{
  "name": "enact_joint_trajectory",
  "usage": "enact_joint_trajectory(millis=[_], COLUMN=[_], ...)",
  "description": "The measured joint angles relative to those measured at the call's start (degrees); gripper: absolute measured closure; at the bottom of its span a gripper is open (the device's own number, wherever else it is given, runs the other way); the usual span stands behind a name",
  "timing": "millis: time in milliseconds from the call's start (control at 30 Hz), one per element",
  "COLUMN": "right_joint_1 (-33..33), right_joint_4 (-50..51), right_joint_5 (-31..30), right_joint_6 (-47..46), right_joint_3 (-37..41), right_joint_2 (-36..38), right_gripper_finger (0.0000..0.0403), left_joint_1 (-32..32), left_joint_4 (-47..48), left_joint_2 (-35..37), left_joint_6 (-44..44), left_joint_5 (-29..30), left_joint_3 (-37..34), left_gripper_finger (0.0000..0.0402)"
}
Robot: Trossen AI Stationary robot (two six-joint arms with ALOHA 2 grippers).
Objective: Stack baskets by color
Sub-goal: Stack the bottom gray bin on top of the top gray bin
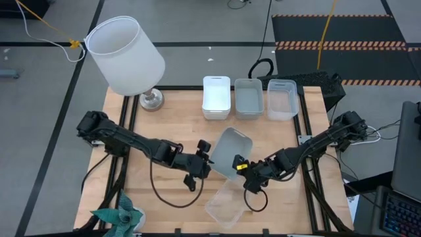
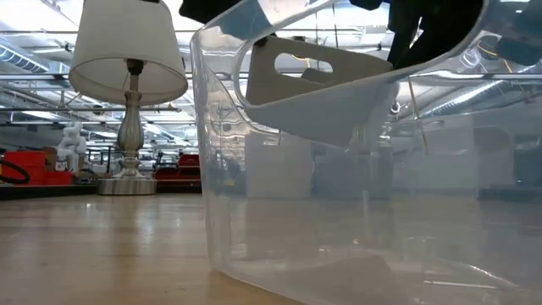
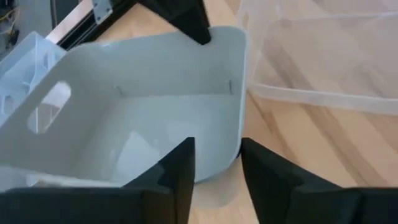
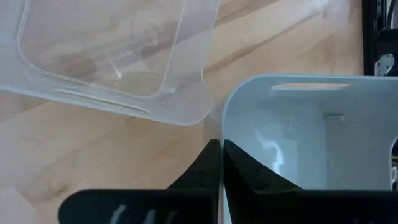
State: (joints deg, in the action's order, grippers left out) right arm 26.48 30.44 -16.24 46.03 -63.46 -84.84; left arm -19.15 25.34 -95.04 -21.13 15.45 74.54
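Two grippers meet over the middle of the wooden table (image 1: pixel 164 125), both at one grey basket (image 1: pixel 230 153) that is tilted above the boards. From the left, the left gripper (image 1: pixel 205 160) sits at that basket's left edge; its wrist view shows the two dark fingers (image 3: pixel 177 171) parted with the basket's rim in the gap between them, though whether they press on it cannot be told. Just right of the basket, the right gripper (image 1: pixel 245 168) is clenched on the basket's wall, its fingers (image 4: pixel 208 165) pinched together over the rim. A clear basket (image 1: pixel 229 203) lies on the near part of the table, just below the grey one; in the low view its wall fills most of the picture. Along the far edge stand a white basket (image 1: pixel 216 96), a second grey basket (image 1: pixel 249 97) and a second clear basket (image 1: pixel 282 98), side by side. A lamp (image 1: pixel 126 56) stands at the far left corner.
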Motion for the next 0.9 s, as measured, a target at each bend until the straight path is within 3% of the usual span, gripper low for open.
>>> enact_joint_trajectory(millis=[467, 700, 900], right_joint_1=[0.0, 0.1, 0.1], right_joint_4=[-2.3, -2.8, -4.1], right_joint_5=[-0.3, -4.1, -8.9], right_joint_6=[1.4, -3.0, -11.4], right_joint_3=[0.1, 0.1, 0.1], right_joint_2=[0.0, 0.1, 1.9], right_gripper_finger=[0.04, 0.039, 0.0323], left_joint_1=[-0.1, -0.1, 0.1], left_joint_4=[2.0, 2.0, 2.7], left_joint_2=[0.0, 0.2, 0.6], left_joint_6=[-5.8, -6.2, -5.2], left_joint_5=[-3.8, -2.0, 2.5], left_joint_3=[0.0, 0.0, -0.1], left_gripper_finger=[0.0393, 0.0394, 0.0397])
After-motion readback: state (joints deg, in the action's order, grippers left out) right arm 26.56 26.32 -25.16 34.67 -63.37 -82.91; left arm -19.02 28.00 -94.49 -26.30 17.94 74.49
